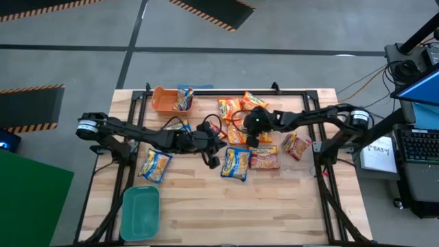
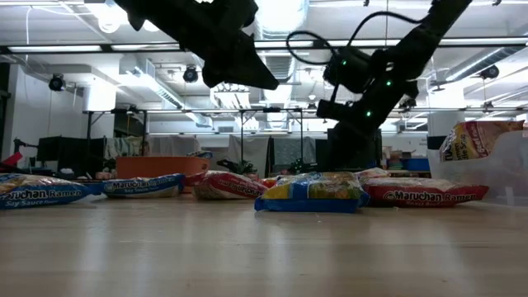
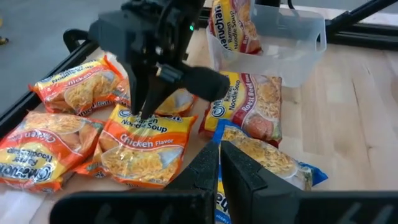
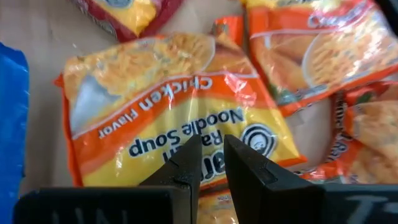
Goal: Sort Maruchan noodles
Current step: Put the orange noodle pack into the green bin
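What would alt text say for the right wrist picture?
The right gripper hangs, fingers nearly closed, just above an orange-and-yellow Chicken Flavor ramen packet on the wooden table. More orange packets lie beside it, with a red packet and a blue packet at the edges.

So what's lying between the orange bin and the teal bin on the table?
In the high view, a blue-and-yellow noodle packet lies between the orange bin and the teal bin, and the left arm crosses that stretch above it.

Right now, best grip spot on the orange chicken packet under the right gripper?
Probably the chicken packet edge nearest the right gripper, from above. It lies flat, so pinch the thin crimped seam; the middle bulges over the noodle block.
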Robot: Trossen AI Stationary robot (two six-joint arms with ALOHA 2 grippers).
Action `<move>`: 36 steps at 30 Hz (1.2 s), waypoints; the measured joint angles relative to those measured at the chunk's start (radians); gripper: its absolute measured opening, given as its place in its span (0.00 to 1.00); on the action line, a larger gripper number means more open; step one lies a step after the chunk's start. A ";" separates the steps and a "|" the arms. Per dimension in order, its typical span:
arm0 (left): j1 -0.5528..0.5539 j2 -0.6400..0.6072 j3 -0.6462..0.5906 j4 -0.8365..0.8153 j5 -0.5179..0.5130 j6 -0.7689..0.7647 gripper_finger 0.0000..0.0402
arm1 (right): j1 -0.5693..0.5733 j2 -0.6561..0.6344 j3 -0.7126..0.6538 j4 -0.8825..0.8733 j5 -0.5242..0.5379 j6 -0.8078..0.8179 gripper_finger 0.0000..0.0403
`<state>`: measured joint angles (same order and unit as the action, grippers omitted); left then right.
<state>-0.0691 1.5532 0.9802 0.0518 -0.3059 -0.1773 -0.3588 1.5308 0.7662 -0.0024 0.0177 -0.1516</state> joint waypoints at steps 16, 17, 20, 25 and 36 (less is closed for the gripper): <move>0.127 0.186 -0.002 0.091 0.010 -0.385 0.11 | -0.011 0.108 0.010 -0.030 0.008 0.009 0.15; 0.137 0.203 -0.002 0.106 0.017 -0.405 0.14 | -0.012 0.106 0.010 -0.030 0.008 0.009 0.15; 0.166 0.257 0.000 0.145 0.047 -0.455 0.24 | -0.013 0.099 0.009 -0.030 0.007 0.010 0.15; 0.209 0.318 0.007 0.186 0.062 -0.518 0.40 | -0.013 0.092 0.008 -0.030 0.005 0.010 0.15; 0.261 0.379 0.008 0.300 0.064 -0.532 0.60 | -0.013 0.092 0.006 -0.024 0.001 0.009 0.15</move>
<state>0.1918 1.9324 0.9882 0.3514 -0.2417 -0.7094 -0.3721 1.6230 0.7723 -0.0268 0.0185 -0.1421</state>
